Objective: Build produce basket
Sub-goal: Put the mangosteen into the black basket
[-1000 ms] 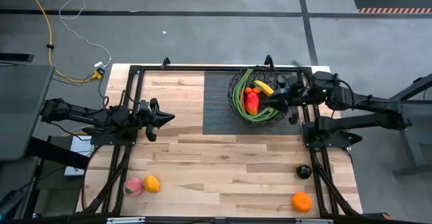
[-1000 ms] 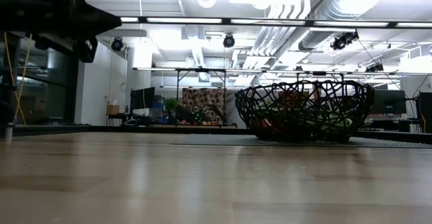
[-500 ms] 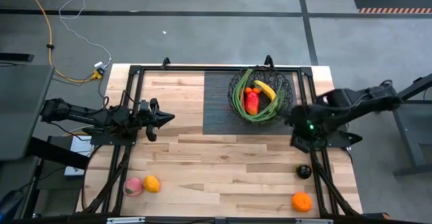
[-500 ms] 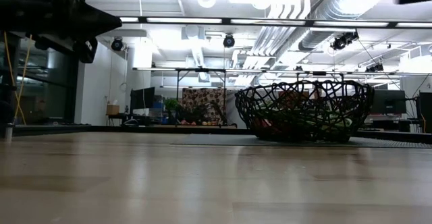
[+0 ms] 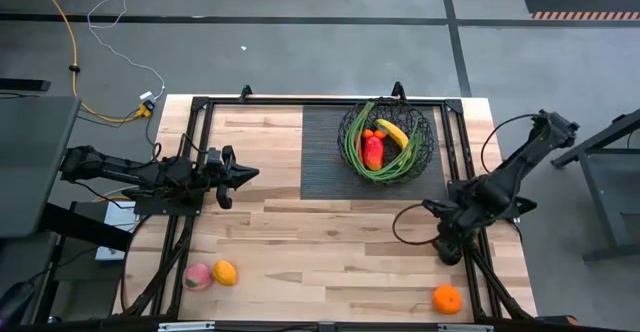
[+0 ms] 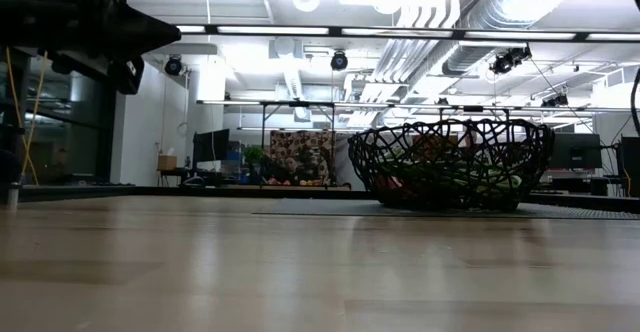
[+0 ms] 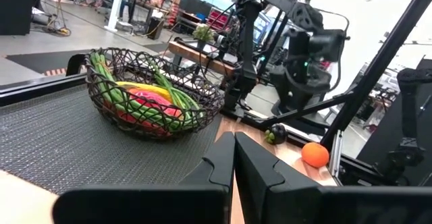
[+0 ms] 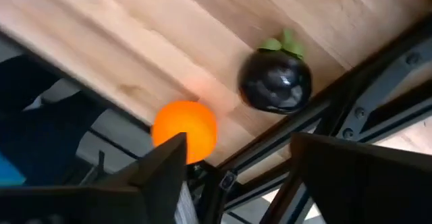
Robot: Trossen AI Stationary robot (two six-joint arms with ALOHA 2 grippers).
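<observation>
The black wire basket stands on a dark ribbed mat at the far right. It holds a yellow banana, a red mango and long green stalks. My right gripper is open over the near right of the table. Past its fingers lie a dark plum and an orange on the wood. In the high view this gripper covers the plum. My left gripper is shut and waits at the table's left, touching nothing.
A pink peach and a yellow-orange fruit lie together at the near left. The orange sits near the near right corner. Black frame rails run along the table's sides. Bare wood lies between the two arms.
My right gripper has left the basket and swung toward the table's near edge along the right side, coming down over the plum. The fruit in the basket and on the table has not moved.
</observation>
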